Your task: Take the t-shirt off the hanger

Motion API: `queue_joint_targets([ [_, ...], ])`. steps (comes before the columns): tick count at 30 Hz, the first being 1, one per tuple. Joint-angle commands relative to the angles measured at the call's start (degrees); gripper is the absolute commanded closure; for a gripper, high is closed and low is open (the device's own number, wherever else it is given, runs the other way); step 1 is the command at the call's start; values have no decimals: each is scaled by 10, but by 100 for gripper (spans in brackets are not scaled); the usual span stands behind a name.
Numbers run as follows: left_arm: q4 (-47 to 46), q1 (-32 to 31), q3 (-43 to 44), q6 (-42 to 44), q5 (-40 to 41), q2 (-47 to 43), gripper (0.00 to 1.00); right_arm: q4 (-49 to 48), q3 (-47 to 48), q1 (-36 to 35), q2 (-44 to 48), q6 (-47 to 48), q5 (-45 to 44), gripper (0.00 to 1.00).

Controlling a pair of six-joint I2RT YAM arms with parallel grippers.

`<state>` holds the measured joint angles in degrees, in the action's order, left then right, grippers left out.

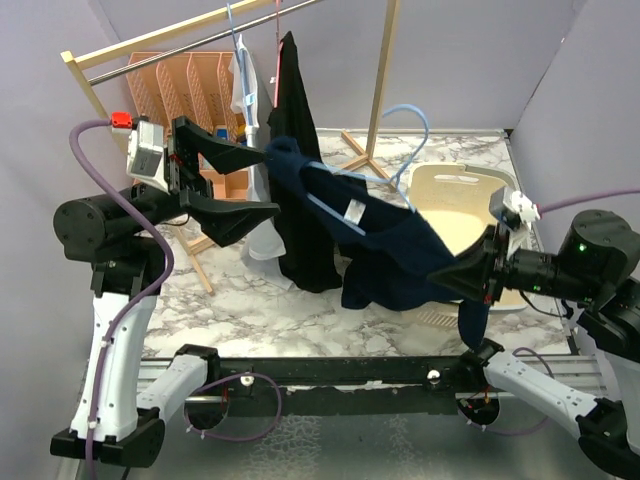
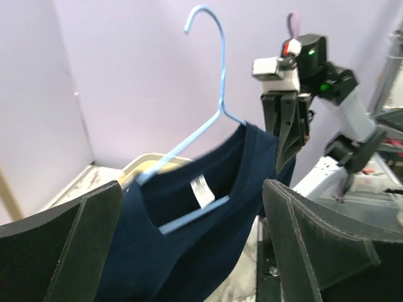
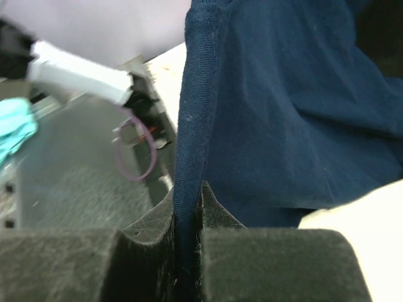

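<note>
A navy t-shirt (image 1: 385, 245) hangs in mid-air on a light blue wire hanger (image 1: 424, 135), stretched between my two grippers. My left gripper (image 1: 262, 185) is open, its jaws wide on either side of the shirt's left shoulder end. In the left wrist view the shirt (image 2: 189, 251) lies between the fingers, the hanger (image 2: 221, 69) and a white collar label show. My right gripper (image 1: 455, 275) is shut on the shirt's edge at the lower right. In the right wrist view the gripper (image 3: 187, 207) pinches a ribbed fold of the shirt (image 3: 283, 94).
A wooden rack with a metal rail (image 1: 180, 45) stands at the back left, holding a black garment (image 1: 298, 110) and a white one (image 1: 247, 85). Orange baskets (image 1: 185, 80) sit behind it. A beige bin (image 1: 455, 195) stands at the right on the marble table (image 1: 260, 310).
</note>
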<state>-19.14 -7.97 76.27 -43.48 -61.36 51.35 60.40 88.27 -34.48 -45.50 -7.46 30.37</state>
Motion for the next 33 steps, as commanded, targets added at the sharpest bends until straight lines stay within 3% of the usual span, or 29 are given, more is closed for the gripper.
queue_joint_targets([
  [1, -91, -26, 54, -76, -67, 24, 3, -55, -41, -1, 47, 7, 225, 99],
  [7, -97, -73, 87, -98, -92, 65, 1, -116, -80, -1, 35, 9, 292, 99],
  [11, -94, -100, 101, -110, -109, 89, 1, -133, -72, -1, -34, 26, 262, 99],
  [18, 51, -125, 108, -10, -113, 110, 3, -169, -30, -1, -141, 46, 219, 99],
  [26, 214, -128, 118, 114, -63, 135, 8, -187, -3, -2, -178, 61, 225, 99],
  [30, 218, -131, 109, 119, -60, 150, 11, -193, -10, -2, -170, 61, 239, 99],
  [33, 149, -140, 86, 75, -76, 151, 12, -194, -16, -2, -167, 61, 240, 99],
])
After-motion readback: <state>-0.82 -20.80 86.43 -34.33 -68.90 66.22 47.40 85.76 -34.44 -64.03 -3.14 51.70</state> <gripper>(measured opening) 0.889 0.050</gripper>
